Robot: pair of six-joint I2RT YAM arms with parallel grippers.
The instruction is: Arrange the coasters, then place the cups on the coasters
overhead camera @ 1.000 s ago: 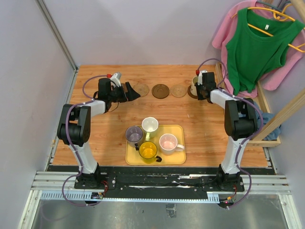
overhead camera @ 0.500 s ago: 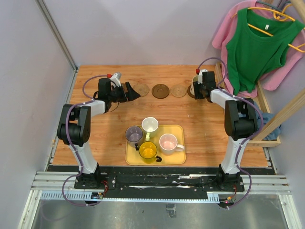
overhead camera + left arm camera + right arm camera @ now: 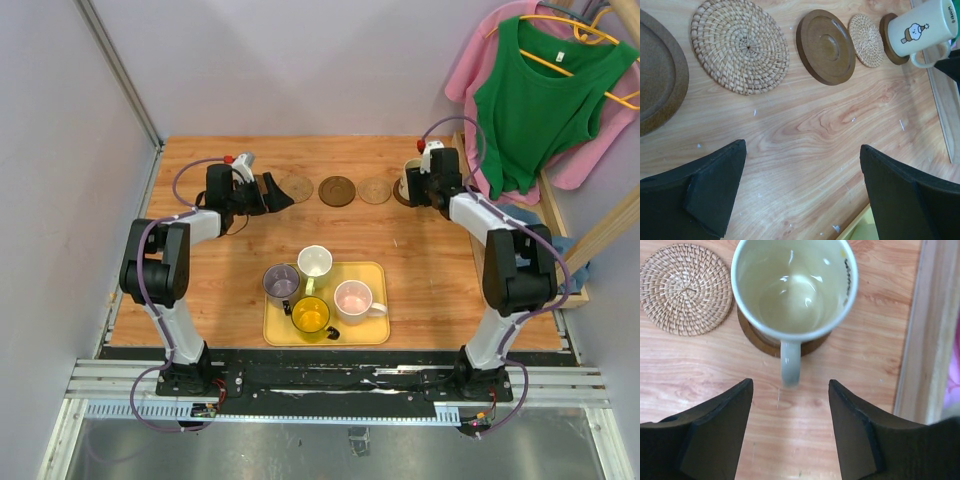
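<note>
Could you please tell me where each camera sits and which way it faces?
Top external: high behind the rig, looking down at the table; left arm, right arm show.
Left wrist: on the left arm, facing along the coasters; open left claw shows.
Right wrist: straight above the cream mug on its dark coaster; open right claw shows.
Shared: all three show that mug.

Light-brown wooden tabletop (image 3: 430, 290) carries five thin round coasters (image 3: 337, 190) in one row along its far side, alternating dark brown and tan woven. A yellow rectangular plastic tray (image 3: 370, 332) lies front-centre, well apart from that row.
</note>
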